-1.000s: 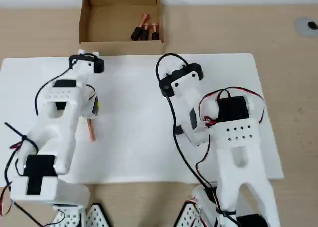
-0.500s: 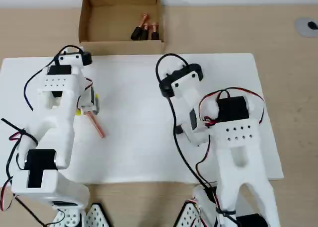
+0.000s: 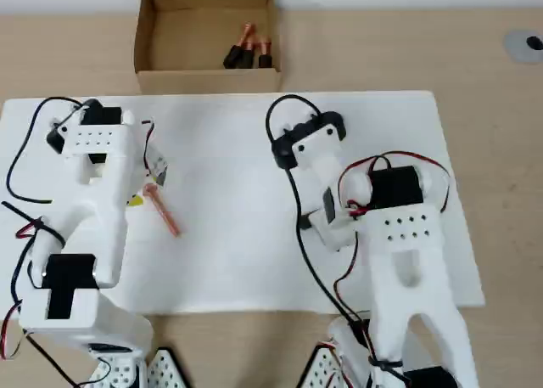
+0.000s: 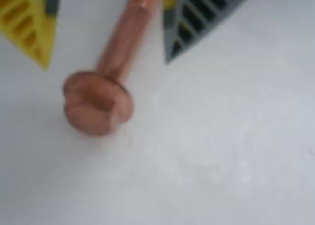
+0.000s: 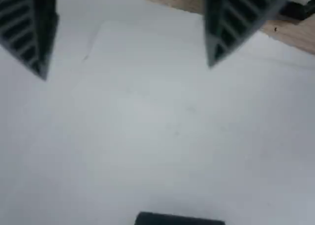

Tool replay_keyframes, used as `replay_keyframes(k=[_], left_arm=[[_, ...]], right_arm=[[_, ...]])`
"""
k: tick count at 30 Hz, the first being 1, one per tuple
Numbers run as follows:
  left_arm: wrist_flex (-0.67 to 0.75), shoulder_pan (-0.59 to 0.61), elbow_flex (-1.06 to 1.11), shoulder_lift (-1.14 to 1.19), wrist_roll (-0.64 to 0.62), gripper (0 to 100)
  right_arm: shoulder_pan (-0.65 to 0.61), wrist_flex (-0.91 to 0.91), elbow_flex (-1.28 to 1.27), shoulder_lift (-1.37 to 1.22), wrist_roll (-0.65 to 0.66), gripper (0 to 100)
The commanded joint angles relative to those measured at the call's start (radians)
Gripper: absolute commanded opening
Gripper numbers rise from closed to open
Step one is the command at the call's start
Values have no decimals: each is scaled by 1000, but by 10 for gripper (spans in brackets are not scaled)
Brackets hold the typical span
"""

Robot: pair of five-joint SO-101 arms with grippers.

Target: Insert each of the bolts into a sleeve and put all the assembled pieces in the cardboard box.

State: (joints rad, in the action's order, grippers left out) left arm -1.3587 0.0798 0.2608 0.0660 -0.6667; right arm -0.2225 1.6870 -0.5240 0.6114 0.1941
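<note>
Copper: 1 bolt (image 3: 161, 210) bare on mat (image 3: 246, 261) | assembled pieces (image 3: 246, 53) in box (image 3: 146, 31) | left gripper (image 4: 106, 62) spread around bolt | right gripper (image 5: 126, 71) spread, empty

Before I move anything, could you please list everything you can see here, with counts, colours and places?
cardboard box: one, brown, on the table just beyond the sheet's far edge.
assembled pieces: about three, copper bolts in black sleeves, inside the box near its right wall.
loose bolt: one, copper, lying on the sheet beside the left arm.
sheet: one, white, over the middle of the table.
table: one, light wood.
round disc: one, grey with a dark centre, on the table's far right.
left arm: one, white, over the sheet's left edge.
right arm: one, white, over the sheet's right half.
left pincer: one, yellow and dark grey, at the loose bolt's shaft.
right pincer: one, dark grey, open above bare sheet.
</note>
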Motion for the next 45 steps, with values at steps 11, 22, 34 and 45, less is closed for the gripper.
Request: replay_keyframes(k=[11,22,34,45], left_arm=[[14,-14,-51,136,-37,167],[6,-6,-140,300,129,72],[-201,-3,-311,298,198,6],[-397,-38,-792,101,675,4]], right_arm=[[15,-14,-1,24,5,249],[15,-14,-1,24,5,249],[15,-14,-1,24,5,249],[36,3,214,1,-175,249]])
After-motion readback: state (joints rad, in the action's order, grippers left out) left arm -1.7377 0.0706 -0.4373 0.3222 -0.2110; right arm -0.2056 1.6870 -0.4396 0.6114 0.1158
